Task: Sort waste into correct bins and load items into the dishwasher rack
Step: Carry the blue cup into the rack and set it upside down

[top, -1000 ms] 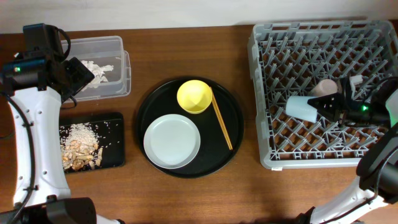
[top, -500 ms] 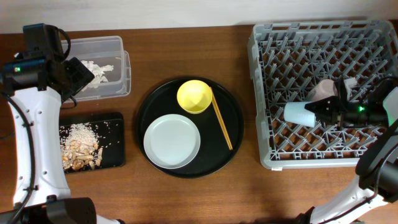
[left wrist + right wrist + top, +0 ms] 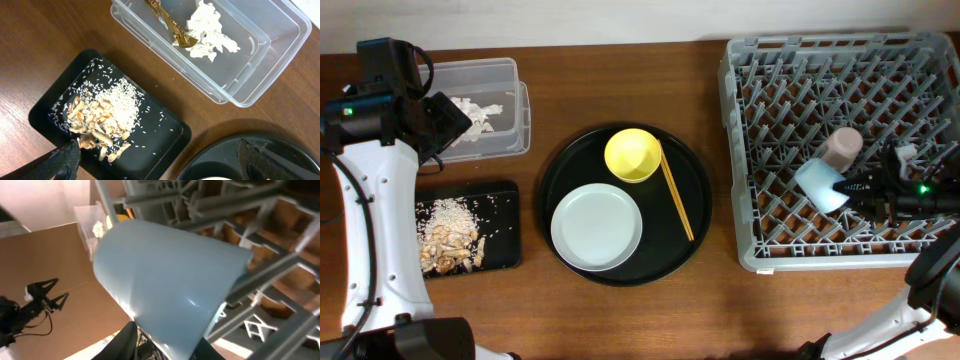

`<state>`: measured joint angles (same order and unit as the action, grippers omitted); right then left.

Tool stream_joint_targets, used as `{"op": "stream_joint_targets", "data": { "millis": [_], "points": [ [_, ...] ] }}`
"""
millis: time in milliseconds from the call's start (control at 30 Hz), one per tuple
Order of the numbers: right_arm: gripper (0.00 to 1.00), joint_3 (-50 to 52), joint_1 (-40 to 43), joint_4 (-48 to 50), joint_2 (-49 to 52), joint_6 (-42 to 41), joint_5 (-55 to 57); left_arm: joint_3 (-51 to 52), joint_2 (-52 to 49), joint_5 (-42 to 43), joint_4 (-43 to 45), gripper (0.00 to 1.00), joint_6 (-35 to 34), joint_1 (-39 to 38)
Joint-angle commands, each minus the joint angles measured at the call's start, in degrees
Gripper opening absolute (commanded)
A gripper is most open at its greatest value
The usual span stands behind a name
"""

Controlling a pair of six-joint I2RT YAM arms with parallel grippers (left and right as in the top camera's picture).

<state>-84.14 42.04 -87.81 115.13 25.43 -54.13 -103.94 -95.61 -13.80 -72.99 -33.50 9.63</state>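
Observation:
My right gripper is shut on the light-blue cup, which is tilted low in the grey dishwasher rack beside the pink cup. In the right wrist view the cup fills the frame between my fingers. My left gripper is open and empty, above the table between the bins. The clear tub holds white paper and a brown-gold wrapper. The shallow black tray holds rice and brown pieces.
A large round black tray in the middle carries the pale grey plate, the yellow bowl and the chopsticks. The clear tub and the black tray lie at the left. Rack bars stand close round the cup.
My right gripper has moved right and down with the light-blue cup, tipping it nearer the pink cup in the rack. The left arm has not moved.

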Motion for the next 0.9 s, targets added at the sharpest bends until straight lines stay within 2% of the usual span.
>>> {"op": "stream_joint_targets", "data": {
  "millis": [0,33,100,367,500,667,767,867],
  "points": [
    [0.3,-2.4,0.5,0.2,0.0,-4.4,4.9,-0.5,0.7,-0.6,0.1,0.99,-0.3,0.3],
    [0.31,-3.0,0.5,0.3,-0.2,-5.6,5.6,-0.5,0.7,-0.6,0.1,0.99,-0.3,0.3],
    [0.38,-5.6,0.5,1.0,-0.5,-10.3,10.1,-0.5,0.7,-0.6,0.1,0.99,-0.3,0.3],
    [0.39,-15.7,0.4,-0.7,-3.6,-24.5,25.9,-0.5,0.7,-0.6,0.1,0.99,-0.3,0.3],
    [0.38,-17.1,-1.2,-1.2,-7.8,-24.8,25.7,-0.5,0.7,-0.6,0.1,0.99,-0.3,0.3],
    [0.38,-17.1,-8.8,-1.9,-10.0,-23.5,25.6,-0.5,0.7,-0.6,0.1,0.99,-0.3,0.3],
    [0.38,-17.1,-17.6,-1.8,-10.0,-18.2,21.4,-0.5,0.7,-0.6,0.1,0.99,-0.3,0.3],
    [0.38,-17.1,-28.5,1.6,-10.0,-18.5,20.0,-0.5,0.7,-0.6,0.1,0.99,-0.3,0.3]
  ]
}}
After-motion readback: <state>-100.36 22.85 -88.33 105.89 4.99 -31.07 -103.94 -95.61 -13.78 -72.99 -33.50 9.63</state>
